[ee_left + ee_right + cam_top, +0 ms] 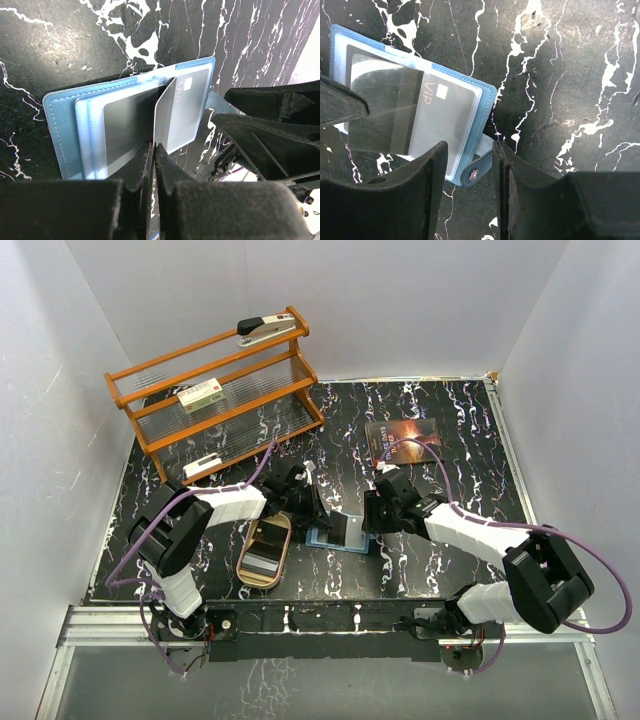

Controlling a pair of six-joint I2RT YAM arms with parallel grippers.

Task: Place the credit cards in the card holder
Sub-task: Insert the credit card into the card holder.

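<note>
The blue card holder point(335, 534) lies open on the black marble table. In the left wrist view point(60, 125) it holds a grey card point(125, 125) in a left sleeve and a grey "VIP" card point(192, 97) in the right sleeve. My left gripper point(154, 150) is shut on a dark grey credit card point(164, 112) with a lighter band, held on edge over the holder's middle. This card also shows in the right wrist view point(385, 110). My right gripper point(470, 155) is open, its fingers either side of the holder's snap tab point(475, 172) at the corner.
A tan oblong wooden tray point(265, 550) lies left of the holder. An orange rack point(215, 390) stands at the back left with a stapler point(265, 330) and a white-green box point(202, 395). A dark book point(402, 438) lies behind the right arm.
</note>
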